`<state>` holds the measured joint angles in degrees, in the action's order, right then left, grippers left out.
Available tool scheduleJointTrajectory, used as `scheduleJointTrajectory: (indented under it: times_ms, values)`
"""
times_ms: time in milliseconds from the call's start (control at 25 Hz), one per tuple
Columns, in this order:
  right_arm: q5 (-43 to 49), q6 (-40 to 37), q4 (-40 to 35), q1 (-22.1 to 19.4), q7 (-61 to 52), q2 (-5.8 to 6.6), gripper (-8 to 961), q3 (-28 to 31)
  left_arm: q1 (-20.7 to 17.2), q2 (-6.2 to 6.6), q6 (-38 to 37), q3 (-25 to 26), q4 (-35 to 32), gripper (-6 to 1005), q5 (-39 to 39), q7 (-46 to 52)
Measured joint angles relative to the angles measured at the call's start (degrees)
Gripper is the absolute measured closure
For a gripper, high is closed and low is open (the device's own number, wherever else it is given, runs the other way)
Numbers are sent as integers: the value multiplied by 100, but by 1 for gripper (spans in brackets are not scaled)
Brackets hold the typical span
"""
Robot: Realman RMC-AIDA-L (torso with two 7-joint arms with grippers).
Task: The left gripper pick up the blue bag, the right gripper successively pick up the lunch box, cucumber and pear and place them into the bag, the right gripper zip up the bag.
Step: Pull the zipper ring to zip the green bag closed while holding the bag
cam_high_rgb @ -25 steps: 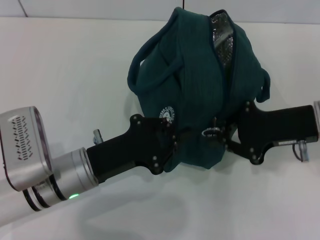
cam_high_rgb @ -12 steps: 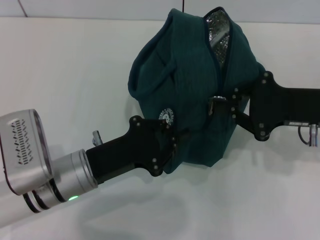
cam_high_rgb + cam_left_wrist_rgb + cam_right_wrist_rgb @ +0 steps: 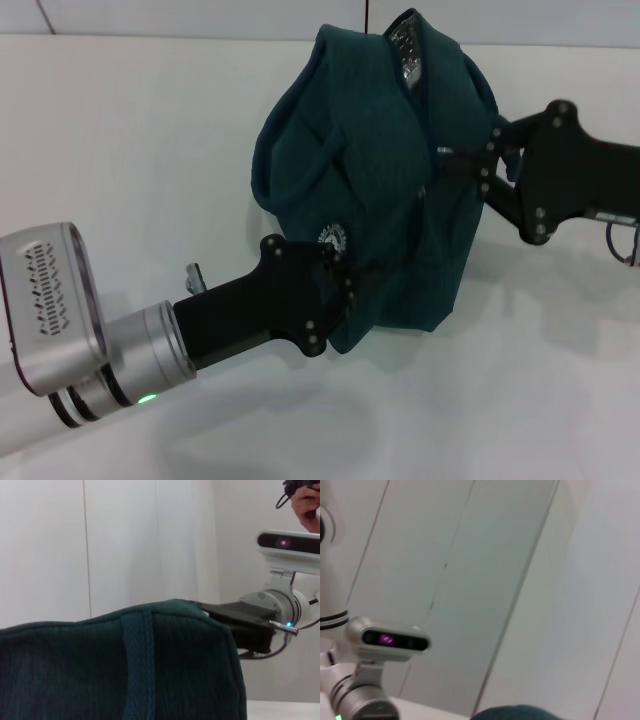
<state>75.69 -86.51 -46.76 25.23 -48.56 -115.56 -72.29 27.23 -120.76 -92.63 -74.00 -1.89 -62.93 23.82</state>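
The blue bag (image 3: 380,190) hangs above the white table in the head view, bulging, with a cord handle (image 3: 300,165) on its left side. My left gripper (image 3: 340,288) is shut on the bag's lower left edge, next to the round logo. My right gripper (image 3: 458,158) reaches in from the right and is shut on the zip pull high on the bag. Only a small patch of silver lining (image 3: 405,45) shows at the top. The lower left of the left wrist view is filled by the bag's fabric (image 3: 125,675), with the right gripper (image 3: 240,622) behind it. The lunch box, cucumber and pear are hidden.
The white table (image 3: 150,150) spreads around and under the bag. A pale wall stands behind. A person's hand (image 3: 306,505) shows at the upper corner of the left wrist view. The left arm's camera (image 3: 390,640) appears in the right wrist view.
My right gripper has travelled with the zip pull from the bag's near lower end up toward its top. The gap showing silver lining has shrunk. The bag leaned slightly left.
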Motion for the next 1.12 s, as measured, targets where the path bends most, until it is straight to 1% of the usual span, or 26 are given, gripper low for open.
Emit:
scheduleJointTrajectory:
  times_ms: [440, 800, 1120]
  values:
    - [-830, 39, 228, -62, 668, -18, 933, 4, 45, 5, 122, -7, 0, 935, -269, -144]
    - [-945, 52, 247, -117, 764, -10, 933, 6, 35, 18, 189, -10, -5, 935, -350, -162]
    - [-1467, 102, 360, -190, 1387, -40, 934, -60, 10, 27, 359, -2, -10, 935, -343, -392]
